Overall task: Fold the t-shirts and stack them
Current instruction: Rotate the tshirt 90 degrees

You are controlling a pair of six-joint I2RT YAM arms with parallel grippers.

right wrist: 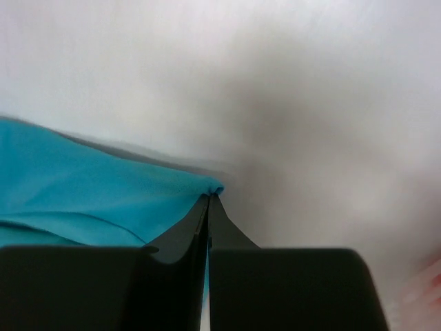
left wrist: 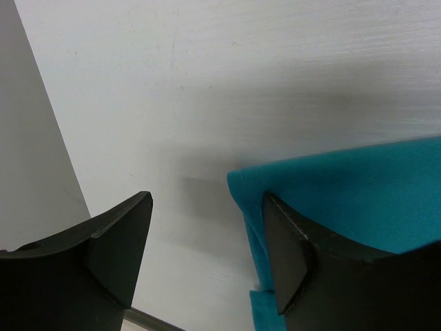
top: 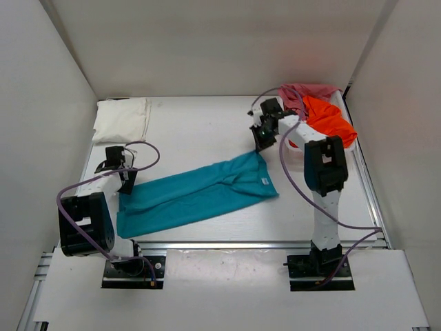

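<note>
Teal-blue t-shirt lies as a long strip across the table, from the near-left corner toward mid-right. Far-right end pinched tight by the right gripper. The left gripper is released, fingers straddling the left-end corner. Best to seat that corner deep before clamping, then lift both ends level and taut. White t-shirt sits folded in the far-left corner.

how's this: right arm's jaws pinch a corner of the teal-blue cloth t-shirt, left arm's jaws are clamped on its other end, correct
No: the left wrist view shows the left arm's jaws open at the teal-blue cloth t-shirt, not clamped on it. The right arm's jaws pinch a corner.
</note>
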